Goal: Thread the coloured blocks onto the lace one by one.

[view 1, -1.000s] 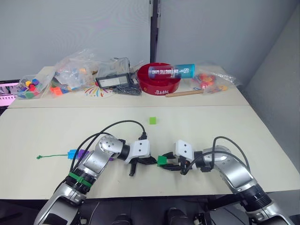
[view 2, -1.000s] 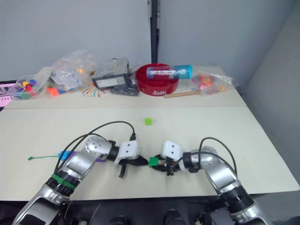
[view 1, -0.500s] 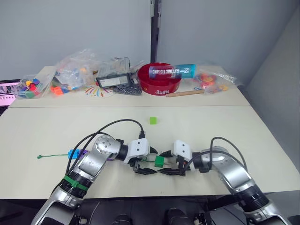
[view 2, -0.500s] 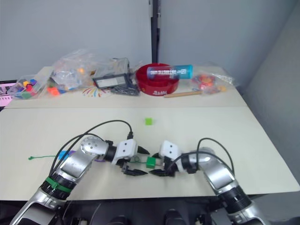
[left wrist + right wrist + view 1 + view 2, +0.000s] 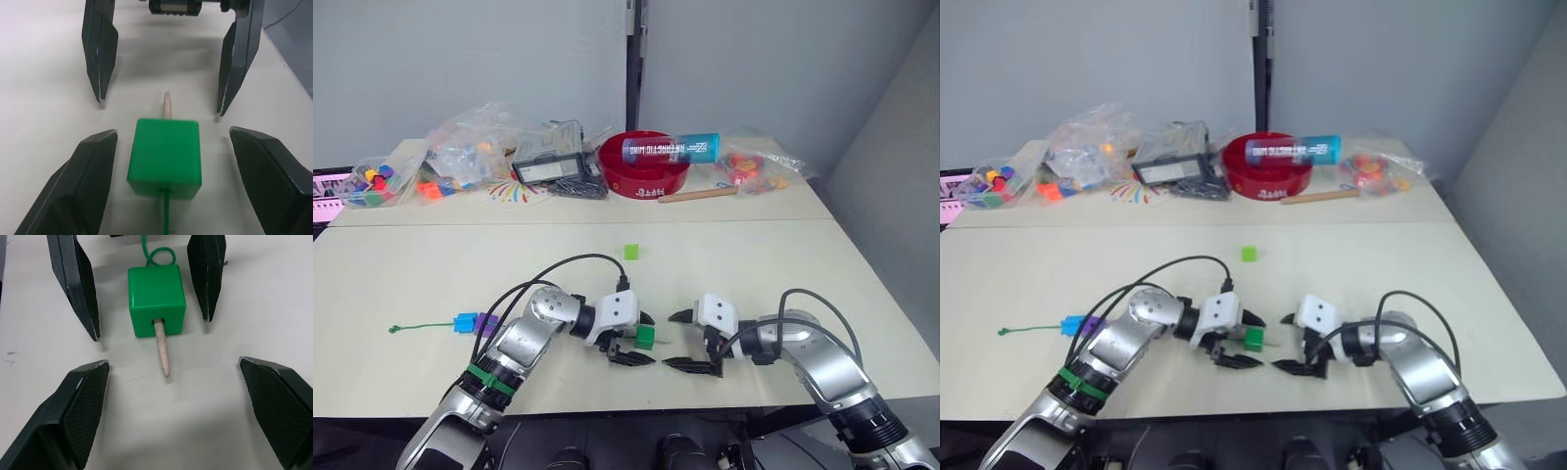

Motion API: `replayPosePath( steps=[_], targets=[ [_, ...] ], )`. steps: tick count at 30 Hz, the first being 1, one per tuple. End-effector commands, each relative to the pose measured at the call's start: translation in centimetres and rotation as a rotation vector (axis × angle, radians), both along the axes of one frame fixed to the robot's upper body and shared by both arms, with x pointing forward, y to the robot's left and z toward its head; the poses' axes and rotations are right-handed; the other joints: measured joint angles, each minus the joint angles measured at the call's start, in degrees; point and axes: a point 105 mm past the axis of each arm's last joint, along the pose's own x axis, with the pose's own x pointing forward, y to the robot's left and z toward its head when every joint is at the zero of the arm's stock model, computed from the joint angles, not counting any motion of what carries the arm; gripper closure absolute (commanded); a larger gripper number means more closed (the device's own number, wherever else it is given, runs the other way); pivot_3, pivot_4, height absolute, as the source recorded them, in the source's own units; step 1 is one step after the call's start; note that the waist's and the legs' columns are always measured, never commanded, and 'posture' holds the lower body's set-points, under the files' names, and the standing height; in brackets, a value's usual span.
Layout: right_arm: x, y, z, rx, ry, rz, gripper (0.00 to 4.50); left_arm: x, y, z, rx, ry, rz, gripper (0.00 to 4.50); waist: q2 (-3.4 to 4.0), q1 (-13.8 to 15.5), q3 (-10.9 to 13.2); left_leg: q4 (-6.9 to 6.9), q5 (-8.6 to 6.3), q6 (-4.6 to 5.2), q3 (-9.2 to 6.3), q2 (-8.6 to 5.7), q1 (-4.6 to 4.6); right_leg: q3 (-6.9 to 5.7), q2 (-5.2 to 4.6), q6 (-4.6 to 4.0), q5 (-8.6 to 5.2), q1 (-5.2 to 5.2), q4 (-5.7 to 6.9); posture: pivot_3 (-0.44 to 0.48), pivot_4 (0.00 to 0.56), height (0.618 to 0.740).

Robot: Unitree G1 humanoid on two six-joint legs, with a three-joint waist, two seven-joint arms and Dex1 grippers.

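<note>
- A dark green block (image 5: 156, 301) sits on the tabletop (image 5: 754, 264) between the two claws, with the lace's pale stiff tip (image 5: 162, 348) poking out of its hole toward the right claw (image 5: 686, 341), so it is partly threaded.
- The green lace (image 5: 423, 326) runs away to the robot's left, ending in a small knot; a bright blue block (image 5: 464, 322) and a purple block (image 5: 486, 322) already sit on it there.
- The light green block (image 5: 631, 252) lies loose farther back, not yet threaded.
- The left claw (image 5: 636, 338) is spread wide around the dark green block, gripping nothing.
- The right claw is likewise wide open and empty, just beside the tip.
- By my reckoning, the dark green block needs pulling along.
</note>
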Motion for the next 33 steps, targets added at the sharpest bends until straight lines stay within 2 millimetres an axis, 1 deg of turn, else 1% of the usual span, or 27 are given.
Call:
replayPosePath(
  steps=[1,4,5,6,10,18,19,25,29,30,33],
  targets=[
    [-0.1,0.6,0.9,0.017,-0.037,0.023,0.0,-0.1,-0.1,0.5,-0.001,-0.027,-0.028,1.9,0.0,0.1,0.0,0.0,0.0,0.0,0.0,0.0,0.0,0.0,0.0,0.0,0.0,0.0,0.0,0.0,0.15,0.731],
    [-0.1,0.7,0.9,0.017,-0.04,0.03,0.0,-0.1,0.0,0.5,-0.001,-0.028,-0.029,2.81,0.0,0.0,0.0,0.0,0.0,0.0,0.0,0.0,0.0,0.0,0.0,0.0,0.0,0.0,0.0,0.0,0.15,0.731],
    [-0.1,0.8,1.0,0.018,-0.04,0.032,0.0,-0.1,0.0,0.5,-0.001,-0.028,-0.029,3.19,0.0,0.0,0.0,0.0,0.0,0.0,0.0,0.0,0.0,0.0,0.0,0.0,0.0,0.0,0.0,0.0,0.15,0.731],
    [-0.1,0.8,1.0,0.02,-0.04,0.034,0.26,-0.1,0.0,0.5,-0.001,-0.029,-0.028,3.29,0.0,0.0,0.0,0.0,0.0,0.0,0.0,0.0,0.0,0.0,0.0,0.0,0.0,0.0,0.0,0.0,0.15,0.731],
    [-0.2,1.0,0.8,0.014,-0.045,0.05,1.52,-0.1,0.0,0.5,0.0,-0.031,-0.03,3.29,0.0,0.0,0.0,0.0,0.0,0.0,0.0,0.0,0.0,0.0,0.0,0.0,0.0,0.0,0.0,0.0,0.15,0.731],
    [-0.1,1.3,1.1,0.018,-0.054,0.063,4.26,-0.1,0.1,0.4,0.008,-0.032,-0.032,3.29,0.0,0.0,0.0,0.0,0.0,0.0,0.0,0.0,0.0,0.0,0.0,0.0,0.0,0.0,0.0,0.0,0.15,0.731],
    [-0.1,1.4,1.1,0.019,-0.056,0.064,4.5,-0.1,0.0,0.4,0.008,-0.033,-0.033,3.29,0.0,0.0,0.0,0.0,0.0,0.0,0.0,0.0,0.0,0.0,0.0,0.0,0.0,0.0,0.0,0.0,0.15,0.731],
    [-0.1,1.5,1.1,0.021,-0.057,0.067,4.5,-0.1,0.1,0.5,0.014,-0.033,-0.037,3.29,0.0,0.1,0.0,0.0,0.0,0.0,0.0,0.0,0.0,0.0,0.0,0.0,0.0,0.0,0.0,0.0,0.15,0.731],
    [-0.1,1.2,1.1,0.015,-0.057,0.063,4.5,-0.1,0.8,0.6,0.023,-0.032,-0.034,3.29,0.0,0.0,0.0,0.0,0.0,0.0,0.0,0.0,0.0,0.0,0.0,0.0,0.0,0.0,0.0,0.0,0.15,0.731],
    [-0.1,1.0,1.1,0.012,-0.058,0.061,4.5,-0.1,1.3,0.7,0.027,-0.031,-0.028,3.29,0.0,0.0,0.0,0.0,0.0,0.0,0.0,0.01,0.0,0.0,0.0,0.0,0.0,0.0,0.0,0.0,0.15,0.731],
    [0.1,0.4,1.4,0.006,-0.065,0.055,4.5,0.2,3.5,0.9,0.05,-0.04,0.021,3.29,0.0,-0.2,0.0,0.0,0.0,0.0,0.0,0.02,0.01,0.0,0.01,0.0,0.0,-0.01,0.01,0.0,0.15,0.731]
  ],
)
